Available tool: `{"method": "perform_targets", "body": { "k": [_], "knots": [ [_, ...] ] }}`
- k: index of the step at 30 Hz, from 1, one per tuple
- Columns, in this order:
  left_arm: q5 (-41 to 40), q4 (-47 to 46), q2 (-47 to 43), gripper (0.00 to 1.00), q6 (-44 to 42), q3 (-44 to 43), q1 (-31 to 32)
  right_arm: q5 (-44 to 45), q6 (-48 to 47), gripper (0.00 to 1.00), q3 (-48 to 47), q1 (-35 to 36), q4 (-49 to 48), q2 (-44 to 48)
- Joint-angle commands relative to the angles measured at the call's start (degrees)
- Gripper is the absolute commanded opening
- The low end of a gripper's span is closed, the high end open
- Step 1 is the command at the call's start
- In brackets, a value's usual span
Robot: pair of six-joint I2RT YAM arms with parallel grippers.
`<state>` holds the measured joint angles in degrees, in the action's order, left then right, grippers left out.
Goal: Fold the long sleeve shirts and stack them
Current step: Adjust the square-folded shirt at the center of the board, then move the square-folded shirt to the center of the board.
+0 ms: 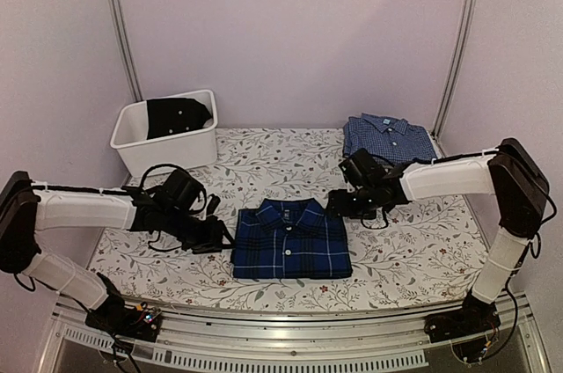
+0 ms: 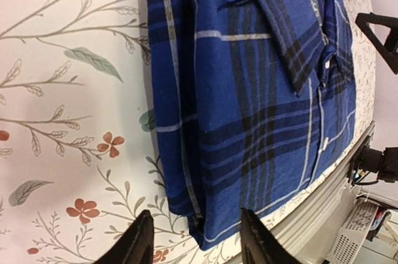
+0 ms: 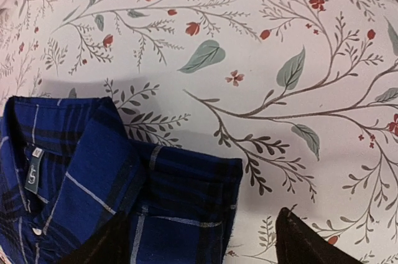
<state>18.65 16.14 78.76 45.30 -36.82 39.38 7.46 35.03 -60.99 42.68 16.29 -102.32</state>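
The navy and royal-blue plaid shirt (image 1: 291, 239) lies folded, collar up, on the floral table cover near the front middle. The lighter blue checked shirt (image 1: 388, 137) lies folded at the back right. My left gripper (image 1: 220, 234) is open and empty at the plaid shirt's left edge; in the left wrist view (image 2: 196, 239) its fingertips straddle the shirt's lower left corner (image 2: 205, 226). My right gripper (image 1: 337, 205) is open and empty at the shirt's upper right corner; in the right wrist view (image 3: 205, 242) the corner (image 3: 211, 177) lies between its fingers.
A white bin (image 1: 167, 133) with a dark garment (image 1: 179, 114) inside stands at the back left. The metal front rail (image 1: 281, 325) runs along the near table edge. Upright poles (image 1: 120, 25) stand at the back corners.
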Motion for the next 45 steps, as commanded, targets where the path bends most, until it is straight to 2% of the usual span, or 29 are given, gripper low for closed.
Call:
{"method": "perform_targets", "body": {
  "k": [1, 2, 4, 12, 20, 26, 29, 32, 33, 39, 45],
  "knots": [
    [0.1, -1.7, 0.4, 0.52, -1.1, -2.1, -0.6, 3.2, -0.7, 0.91, 0.1, -0.2, 1.1, 6.5],
    [0.3, -2.3, 1.0, 0.54, -1.3, -2.4, -0.7, 3.4, -0.9, 0.96, 0.1, -0.2, 1.4, 7.5],
    [0.0, -2.6, 2.8, 0.55, -2.0, -3.5, -0.8, 3.8, -1.3, 0.99, 0.3, -0.2, 1.7, 9.2],
    [-0.7, -4.3, 11.2, 0.58, -3.8, -7.8, -0.8, 6.5, -1.8, 0.99, 4.0, -0.2, 0.1, 16.6],
    [-1.9, -4.4, 16.2, 0.52, -3.6, -9.9, 0.5, 9.3, -1.7, 0.99, 10.2, -0.2, -3.1, 24.1],
    [-2.1, -4.5, 18.4, 0.40, -2.3, -11.3, 2.0, 10.2, -2.7, 0.99, 12.1, -0.2, -4.6, 28.6],
    [-2.4, -4.3, 19.2, 0.29, -1.6, -11.8, 2.8, 10.5, -3.9, 0.99, 12.4, -0.2, -4.8, 29.6],
    [-3.2, -3.4, 19.5, 0.11, -1.3, -12.1, 2.8, 10.4, -5.0, 0.99, 12.7, -0.2, -5.0, 30.1],
    [-3.8, -2.6, 19.6, 0.08, -1.4, -12.3, 2.8, 10.3, -5.3, 0.99, 12.8, -0.2, -5.0, 30.1],
    [-7.9, 2.5, 17.6, 0.05, -3.3, -12.4, 1.9, 11.3, -6.6, 0.99, 14.0, -0.3, -5.5, 30.7],
    [-10.0, 7.2, 12.5, 0.05, -6.8, -9.7, -4.4, 13.4, -8.6, 0.99, 14.3, -0.3, -6.3, 30.9]
  ]
}}
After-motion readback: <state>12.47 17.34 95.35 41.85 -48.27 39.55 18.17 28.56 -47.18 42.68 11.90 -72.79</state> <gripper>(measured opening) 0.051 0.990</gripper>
